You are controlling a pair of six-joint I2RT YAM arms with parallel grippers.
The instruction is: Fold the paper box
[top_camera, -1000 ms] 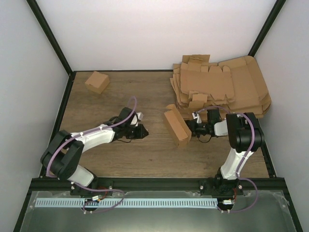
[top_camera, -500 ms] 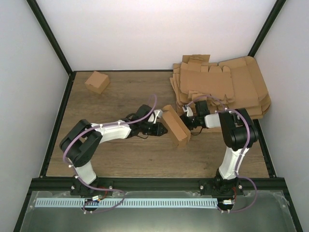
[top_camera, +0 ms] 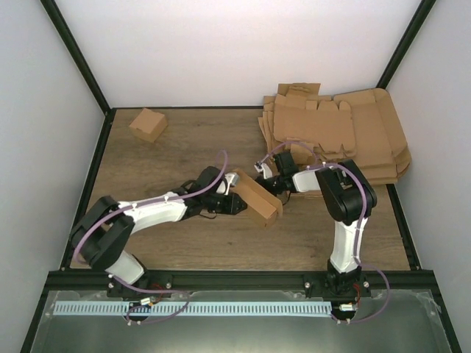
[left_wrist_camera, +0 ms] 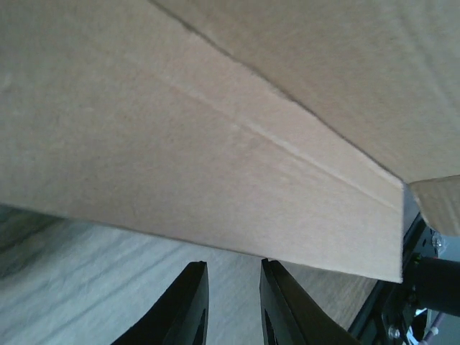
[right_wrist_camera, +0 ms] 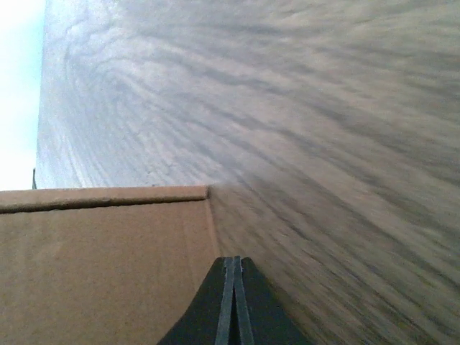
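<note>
Both arms have closed in on the box (top_camera: 257, 198), now nudged slightly left at frame centre, with the clenched, empty right gripper (top_camera: 266, 181) against its right side and the narrowly parted, empty left gripper (top_camera: 235, 204) opposite, suggesting its walls are being pressed.

Setting: a robot test cell of laboratory type; plain white walls (top_camera: 243, 51) close the work area on three sides; black frame posts (top_camera: 73, 55) run up the corners; the table (top_camera: 184, 140) has a wood-grain surface bounded by a black rail (top_camera: 243, 278); the left arm (top_camera: 154, 209) and right arm (top_camera: 343, 246) are bolted at that near edge; a slotted white cable duct (top_camera: 221, 309) lies in front of the bases; stock comprises stacked flat cardboard blanks (top_camera: 346, 132), one small folded box (top_camera: 148, 124) and the paper box (top_camera: 257, 200) between the arms.
</note>
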